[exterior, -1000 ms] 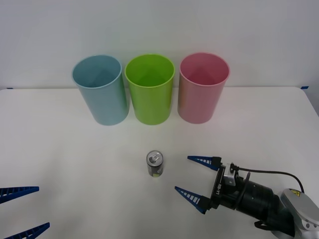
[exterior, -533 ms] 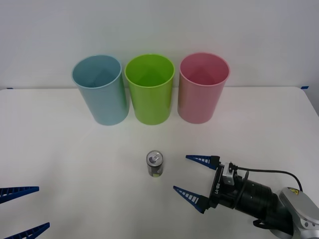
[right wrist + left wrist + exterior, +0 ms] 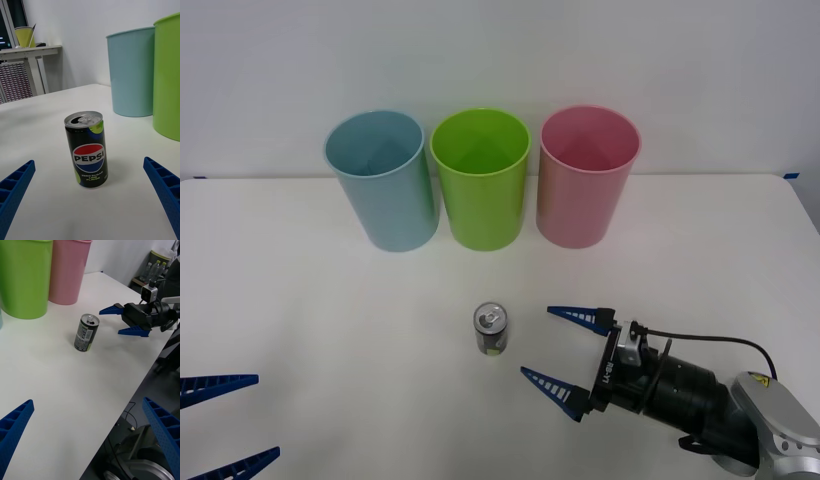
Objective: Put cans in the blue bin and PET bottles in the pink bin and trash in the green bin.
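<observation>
The small dark drink can with a silver top (image 3: 491, 330) stands upright on the white table (image 3: 300, 300), in front of the lime-green round plastic bin (image 3: 480, 180). The right gripper (image 3: 564, 350), spread wide, sits just beside the can: the approach step. Next it must straddle the can and close. The right wrist view alone shows the can's Pepsi logo; the left gripper (image 3: 225, 420), also wide, waits well away.

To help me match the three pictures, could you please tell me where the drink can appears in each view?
Front view: the can stands upright at table centre, nearer than the three bins, just left of the open right end effector.
Right wrist view: the can stands upright mid-picture, ahead of that end effector's spread fingers.
Left wrist view: the can stands upright in the upper middle.
Shared landmark: the green bin.
</observation>
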Available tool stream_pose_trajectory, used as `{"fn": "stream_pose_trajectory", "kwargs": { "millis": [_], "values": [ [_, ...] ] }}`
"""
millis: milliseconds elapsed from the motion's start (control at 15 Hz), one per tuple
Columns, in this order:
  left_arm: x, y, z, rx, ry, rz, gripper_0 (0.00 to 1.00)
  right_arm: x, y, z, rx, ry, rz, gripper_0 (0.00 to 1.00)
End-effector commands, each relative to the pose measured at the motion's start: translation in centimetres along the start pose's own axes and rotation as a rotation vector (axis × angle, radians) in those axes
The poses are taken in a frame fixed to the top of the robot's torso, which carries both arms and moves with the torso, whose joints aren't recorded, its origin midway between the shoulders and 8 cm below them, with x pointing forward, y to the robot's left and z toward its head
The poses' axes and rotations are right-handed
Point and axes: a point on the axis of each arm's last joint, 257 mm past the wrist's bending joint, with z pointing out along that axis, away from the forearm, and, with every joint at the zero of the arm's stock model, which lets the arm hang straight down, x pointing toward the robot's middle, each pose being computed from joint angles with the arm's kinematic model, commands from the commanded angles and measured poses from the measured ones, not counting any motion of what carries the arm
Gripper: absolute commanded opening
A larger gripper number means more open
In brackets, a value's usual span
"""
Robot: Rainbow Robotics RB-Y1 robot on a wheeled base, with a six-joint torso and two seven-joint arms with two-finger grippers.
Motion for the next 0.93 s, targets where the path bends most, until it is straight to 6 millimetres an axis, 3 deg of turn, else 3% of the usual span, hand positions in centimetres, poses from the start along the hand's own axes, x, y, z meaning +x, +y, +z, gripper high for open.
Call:
{"fn": "stream_pose_trajectory", "kwargs": {
  "millis": [67, 933],
  "values": [
    [0.0, 0.0, 0.0, 0.0, 0.0, 0.0, 1.0, 0.3, -0.1, 0.4, 0.006, 0.01, 0.0, 1.0],
    [0.0, 0.0, 0.0, 0.0, 0.0, 0.0, 1.0, 1.1, 0.2, 2.5, 0.017, 0.049, -0.031, 1.0]
  ]
}}
